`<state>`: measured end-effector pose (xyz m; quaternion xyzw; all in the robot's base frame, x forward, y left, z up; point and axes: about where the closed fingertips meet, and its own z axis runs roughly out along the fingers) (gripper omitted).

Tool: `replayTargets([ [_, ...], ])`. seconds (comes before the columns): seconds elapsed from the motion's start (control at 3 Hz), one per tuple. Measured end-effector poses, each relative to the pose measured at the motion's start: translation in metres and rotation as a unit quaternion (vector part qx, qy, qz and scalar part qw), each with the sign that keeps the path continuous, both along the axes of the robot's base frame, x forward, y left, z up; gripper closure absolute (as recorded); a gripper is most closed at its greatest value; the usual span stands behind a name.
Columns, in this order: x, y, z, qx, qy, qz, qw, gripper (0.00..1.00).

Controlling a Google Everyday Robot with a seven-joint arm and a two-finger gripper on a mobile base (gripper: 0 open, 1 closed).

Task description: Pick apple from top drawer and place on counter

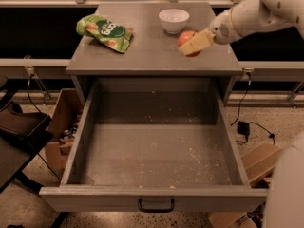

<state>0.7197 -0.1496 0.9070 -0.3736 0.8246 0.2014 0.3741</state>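
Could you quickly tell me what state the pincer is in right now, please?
Pincer: closed on the apple, over the counter on its right side, beside the white bowl.

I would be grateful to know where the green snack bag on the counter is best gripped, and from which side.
Probably across its narrower width, from above: the green snack bag lies flat and slanted on the counter, apart from the white bowl. The gripper, over the counter beside that bowl, is shut on the apple.
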Motion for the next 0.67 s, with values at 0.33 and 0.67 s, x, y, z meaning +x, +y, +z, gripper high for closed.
replayTargets([
  [0.33, 0.035, -0.013, 0.026, -0.012, -0.038, -0.044, 0.9982, 1.00],
  [0.67, 0.062, -0.018, 0.033, -0.032, -0.064, -0.076, 0.9945, 1.00],
])
